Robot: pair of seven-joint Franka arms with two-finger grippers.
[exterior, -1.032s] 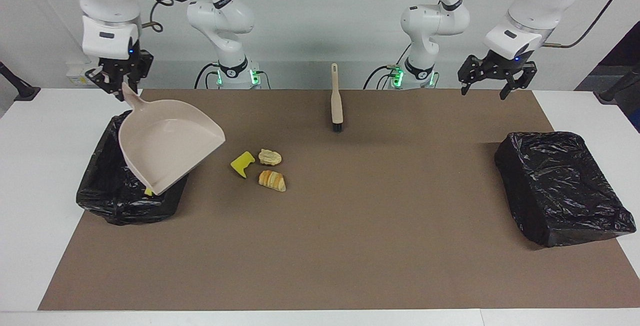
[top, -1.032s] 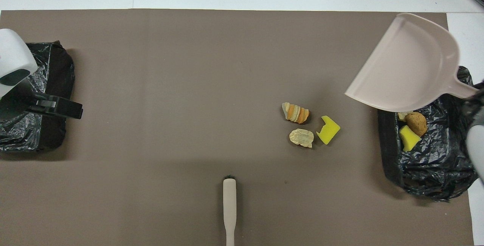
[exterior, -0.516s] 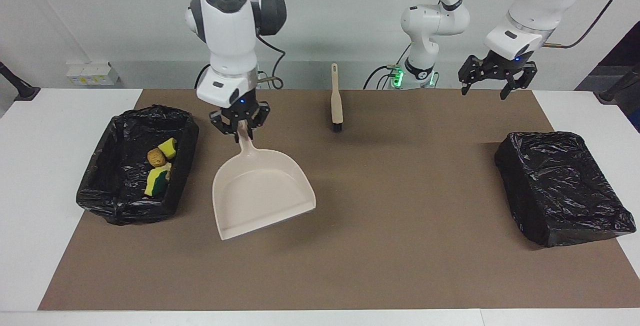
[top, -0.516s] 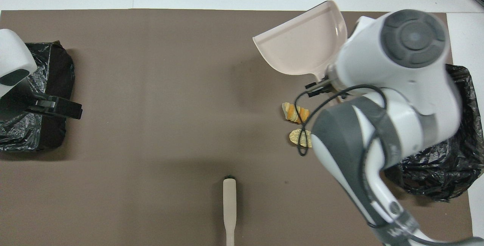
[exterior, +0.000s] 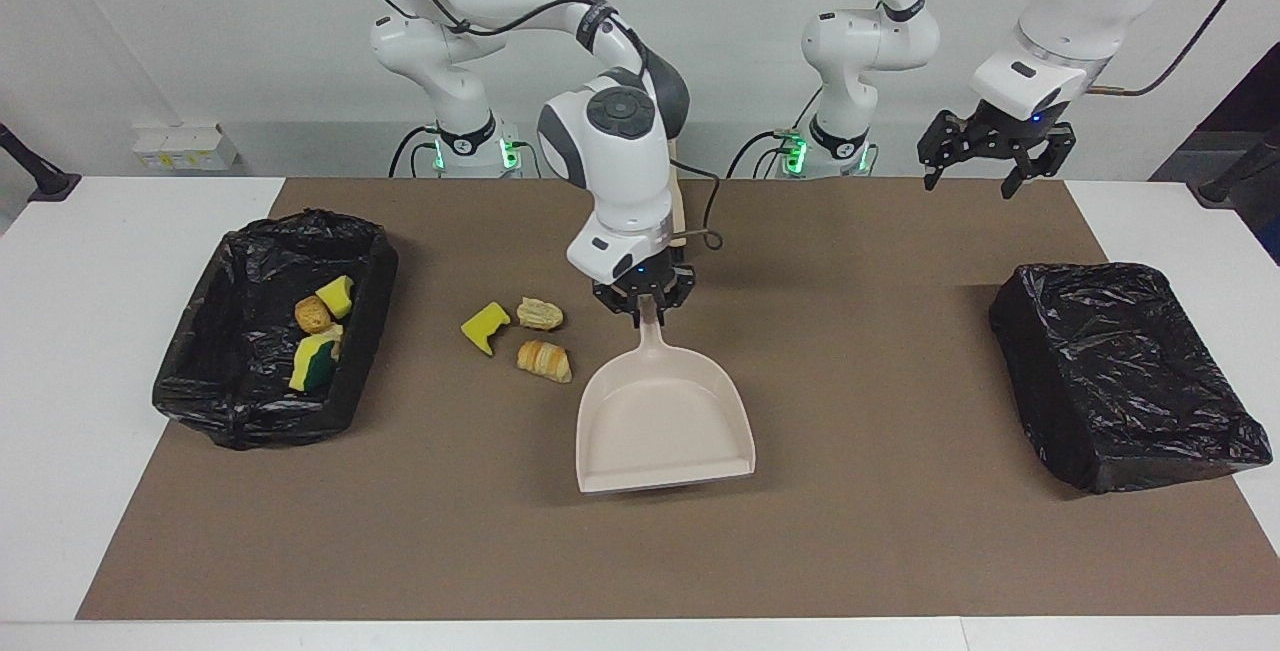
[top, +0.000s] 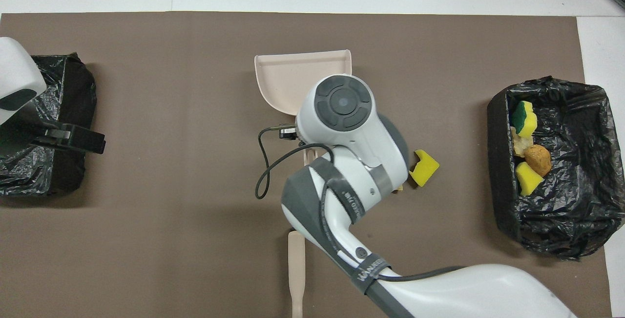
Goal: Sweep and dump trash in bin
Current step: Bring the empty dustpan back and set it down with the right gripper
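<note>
Gripping the beige plastic dustpan (exterior: 665, 416) by the tip of its handle, the right gripper (exterior: 644, 302) sits at the centre of the facing view, its fingers clamped on that handle. The pan hangs mouth-down toward the lower edge of that view and looks close to the brown mat (exterior: 880, 531); whether it touches I cannot tell. Judging by this, the pan is being set beside the loose trash for another sweep.

3 scraps lie just beside the handle, toward the right arm's end: a yellow sponge chunk (exterior: 486, 326), a pale bread piece (exterior: 540, 312) and a golden striped pastry (exterior: 544, 360). About 4 more scraps already rest in the black-bagged bin (exterior: 190, 391) at mid-left of the facing view.

The left gripper (exterior: 996, 144) waits at the upper right, jaws spread wide and empty, above the mat's edge. The beige brush (top: 296, 271) lies at the bottom centre of the overhead view, largely hidden by the right arm in the facing view. A second black-bagged bin (exterior: 1125, 371) sits at the right, apparently empty.

The pan's mouth faces away from the scraps, so it probably needs turning.
</note>
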